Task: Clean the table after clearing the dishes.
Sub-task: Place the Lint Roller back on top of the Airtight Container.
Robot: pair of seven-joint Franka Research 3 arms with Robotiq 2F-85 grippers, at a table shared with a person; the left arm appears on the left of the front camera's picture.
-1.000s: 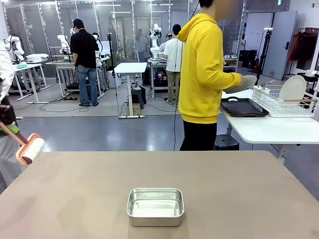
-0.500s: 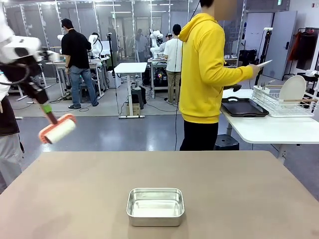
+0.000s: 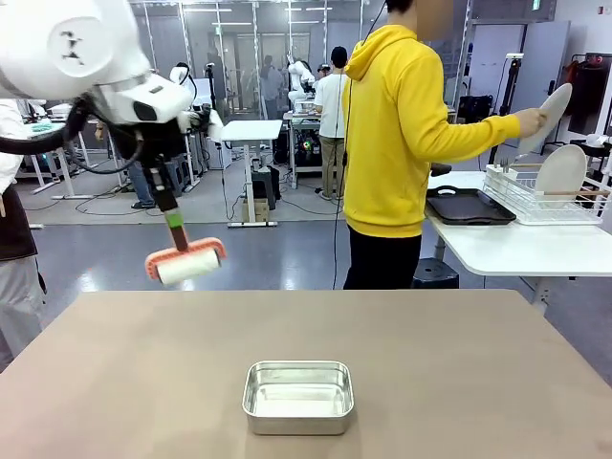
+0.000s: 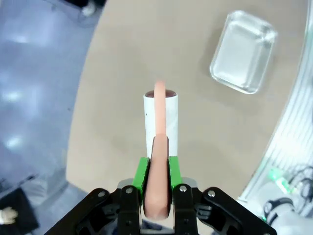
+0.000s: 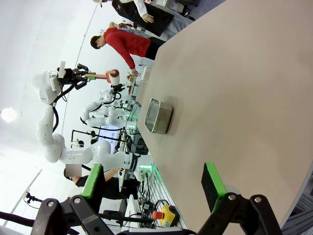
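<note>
A large lab hall with glass partitions, small white side tables and several standing people was seen behind the table [image 3: 459, 363], whose grey-brown top was bare apart from a small steel pan [image 3: 298, 396] near the robot's edge. In the front view, the left gripper [image 3: 169, 212] was held above the table's far left corner, clamped on the handle of a lint roller [image 3: 186, 263] whose white roll hung clear of the surface; the roller was probably raised this way so that it could be lowered flat for wiping. Beyond the table, a person in a yellow hoodie [image 3: 392, 143] was turned toward a white side table [image 3: 516, 251], and a white plate [image 3: 547, 113] was gripped in the person's hand [image 3: 525, 121] above a wire rack [image 3: 545, 196] where another plate stood; a dark tray [image 3: 469, 206] lay beside the rack. The dishes were thus judged to be off the main table already.

In the left wrist view, what the front view could not give was shown: the green pads [image 4: 142, 177] were pressed tight on the pink handle, the roll pointed straight ahead over the table near its edge, and the pan lay well apart to the upper right.

In the right wrist view, the right gripper [image 5: 152, 185] was seen with its jaws spread wide and nothing between them, low over the table's near side. The pan and, farther off, the left arm with the roller were seen sideways, with the roller's height above the top made plain.
</note>
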